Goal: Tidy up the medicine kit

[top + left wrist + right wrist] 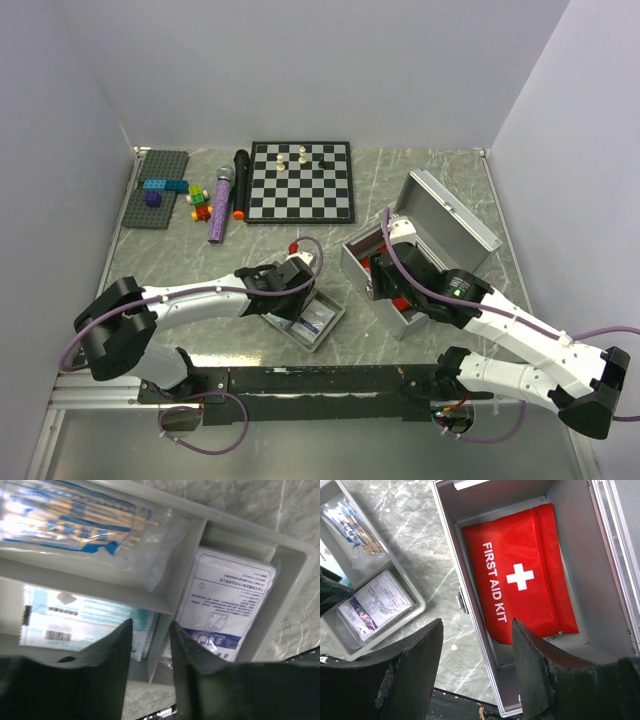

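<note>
we find the left gripper (149, 635) low over the grey insert tray (296, 592), its jaws narrowly parted and seemingly astride a divider wall, clamping nothing we can see. in our judgement this placing suits lifting the tray by that wall. the tray holds a cotton swab packet (75, 517), a white sachet (227, 605) and a blue-printed packet (75, 615), each in its own compartment. the right gripper (476, 630) hangs wide apart and empty above the open aluminium case (570, 510), where the red first aid kit pouch (520, 580) lies flat. tray and case sit just beside each other. the chessboard (301, 181), purple microphone (220, 205) and brick baseplate (155, 190) lie well apart at the far side, obstructing nothing.
</note>
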`<act>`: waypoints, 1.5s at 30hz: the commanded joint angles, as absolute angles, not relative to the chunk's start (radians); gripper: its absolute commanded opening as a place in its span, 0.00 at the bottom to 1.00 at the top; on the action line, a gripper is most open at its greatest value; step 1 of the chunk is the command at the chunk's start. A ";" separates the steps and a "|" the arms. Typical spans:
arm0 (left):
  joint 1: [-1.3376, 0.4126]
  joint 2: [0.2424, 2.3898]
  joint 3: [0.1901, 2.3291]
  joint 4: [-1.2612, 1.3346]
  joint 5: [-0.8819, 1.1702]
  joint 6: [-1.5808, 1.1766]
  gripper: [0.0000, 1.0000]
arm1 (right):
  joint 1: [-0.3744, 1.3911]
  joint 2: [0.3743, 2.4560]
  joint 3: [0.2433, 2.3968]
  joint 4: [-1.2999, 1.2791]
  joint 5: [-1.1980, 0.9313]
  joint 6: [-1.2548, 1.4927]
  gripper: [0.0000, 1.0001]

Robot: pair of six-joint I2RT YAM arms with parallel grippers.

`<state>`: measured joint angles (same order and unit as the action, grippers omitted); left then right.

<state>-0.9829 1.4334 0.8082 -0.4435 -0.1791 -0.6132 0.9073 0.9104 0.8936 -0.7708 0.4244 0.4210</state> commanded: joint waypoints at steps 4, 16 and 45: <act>-1.003 1.500 0.830 -0.402 -0.166 -0.600 0.22 | 0.913 0.877 0.890 -0.750 0.431 0.410 0.64; -1.014 1.303 0.883 -0.508 -0.288 -0.632 0.01 | 0.911 0.857 0.900 -0.736 0.433 0.394 0.66; -0.825 1.049 0.997 -0.825 -0.426 -0.612 0.01 | 0.940 1.256 0.888 -0.408 0.164 0.135 0.47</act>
<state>-0.8452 1.0847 0.9943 -0.8440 -0.4305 -0.6239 0.9085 1.3380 0.8982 -0.5610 0.3027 0.2047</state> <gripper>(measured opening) 0.023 0.502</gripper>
